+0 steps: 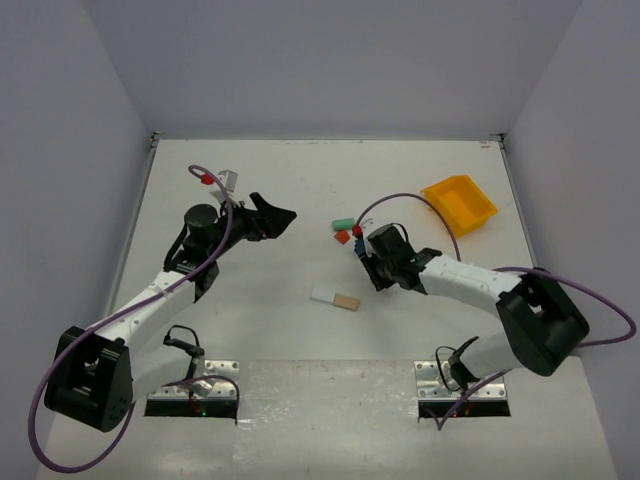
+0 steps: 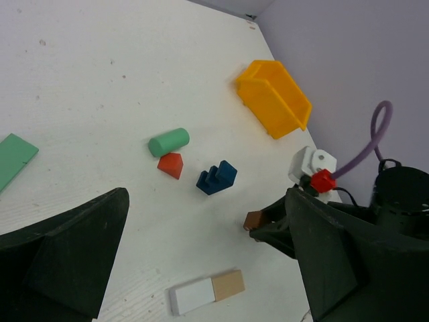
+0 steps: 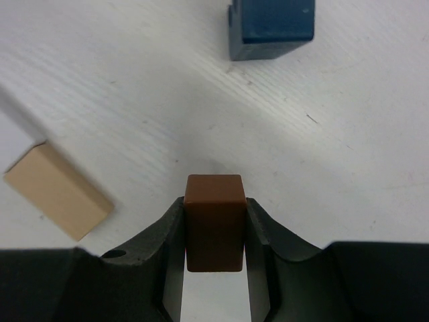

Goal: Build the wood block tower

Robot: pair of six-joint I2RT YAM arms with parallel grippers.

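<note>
My right gripper (image 3: 214,231) is shut on a small brown block (image 3: 214,201) and holds it just above the table. The block also shows in the left wrist view (image 2: 253,220). A blue notched block (image 3: 271,23) lies ahead of it, also seen in the left wrist view (image 2: 216,178). A red block (image 2: 171,164) and a mint green cylinder (image 2: 169,142) lie beyond the blue one. In the top view they are grouped (image 1: 343,230) beside my right gripper (image 1: 366,256). My left gripper (image 1: 275,215) is open and empty, left of the group (image 2: 208,208).
A white and tan plank (image 1: 335,298) lies flat nearer the arms, also in the left wrist view (image 2: 206,292); its tan end shows in the right wrist view (image 3: 57,191). A flat green piece (image 2: 13,157) lies at the left. A yellow bin (image 1: 460,203) stands at the back right.
</note>
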